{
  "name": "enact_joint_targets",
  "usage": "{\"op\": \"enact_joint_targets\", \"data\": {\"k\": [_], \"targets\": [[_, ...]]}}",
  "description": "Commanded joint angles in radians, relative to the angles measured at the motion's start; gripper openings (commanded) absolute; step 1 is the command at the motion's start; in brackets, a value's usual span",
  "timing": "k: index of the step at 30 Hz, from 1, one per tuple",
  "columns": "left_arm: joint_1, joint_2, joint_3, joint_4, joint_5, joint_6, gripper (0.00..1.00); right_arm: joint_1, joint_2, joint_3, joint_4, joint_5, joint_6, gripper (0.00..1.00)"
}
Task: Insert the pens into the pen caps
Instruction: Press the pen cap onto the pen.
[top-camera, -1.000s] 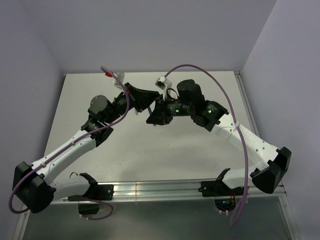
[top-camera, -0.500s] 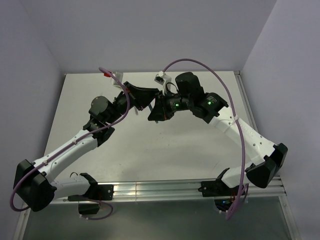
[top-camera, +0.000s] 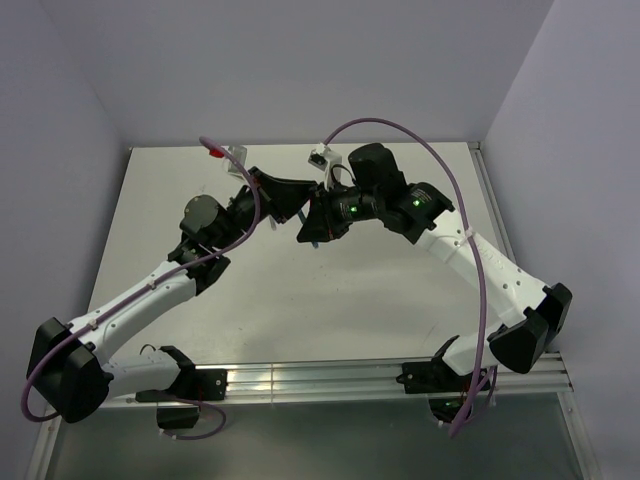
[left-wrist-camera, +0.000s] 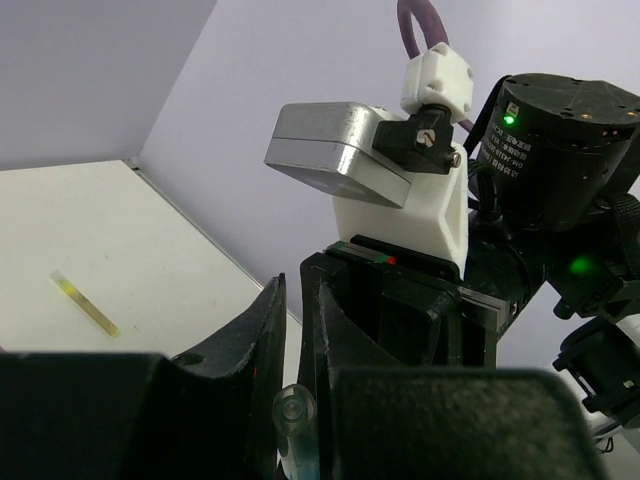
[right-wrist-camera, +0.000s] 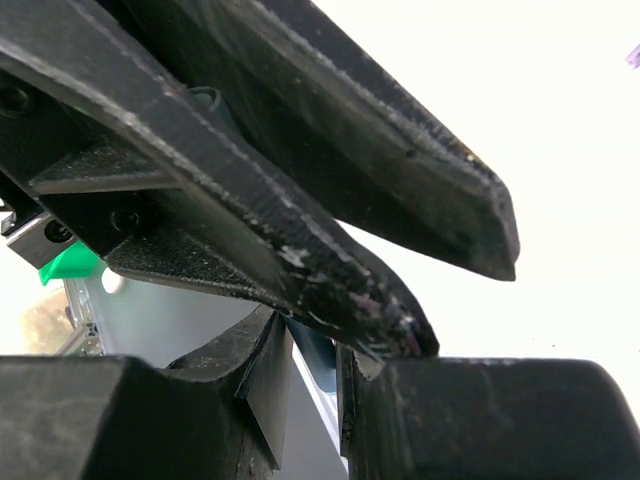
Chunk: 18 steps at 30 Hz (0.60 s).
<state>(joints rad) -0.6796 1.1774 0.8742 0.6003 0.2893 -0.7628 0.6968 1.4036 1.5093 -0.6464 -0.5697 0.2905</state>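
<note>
Grey table (top-camera: 400, 300), left claw (left-wrist-camera: 298, 300) pinching pale cap (left-wrist-camera: 293, 420), right claw (right-wrist-camera: 308, 340) pinching blue pen (right-wrist-camera: 320, 375)

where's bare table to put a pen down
Bare table between left arm and right arm, ahead of the near rail; also the far-left strip by the wall. Crowded far centre, where left end effector and right end effector meet.

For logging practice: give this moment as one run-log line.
left gripper: shut on pale cap | right gripper: shut on blue pen | yellow pen: on table

Yellow pen (left-wrist-camera: 85, 303); pale blue pen cap (left-wrist-camera: 295, 415); blue pen (right-wrist-camera: 318, 356); black left gripper (left-wrist-camera: 297, 305); purple cable (top-camera: 400, 134); off-white table (left-wrist-camera: 60, 220)
</note>
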Motion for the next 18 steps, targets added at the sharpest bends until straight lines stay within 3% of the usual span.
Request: {"op": "enact_joint_targets", "data": {"k": [1,11,18], "targets": [[-0.132,0.018,-0.080,-0.278,0.421,-0.052,0.00,-0.108,-0.006,0.196,0.599,0.232,0.084,0.00],[-0.080,0.031,0.009,-0.346,0.343,-0.197,0.00,-0.105,-0.018,0.141,0.590,0.195,0.098,0.00],[-0.014,0.057,0.048,-0.342,0.332,-0.250,0.01,-0.097,-0.045,0.014,0.611,0.199,0.118,0.00]]}}
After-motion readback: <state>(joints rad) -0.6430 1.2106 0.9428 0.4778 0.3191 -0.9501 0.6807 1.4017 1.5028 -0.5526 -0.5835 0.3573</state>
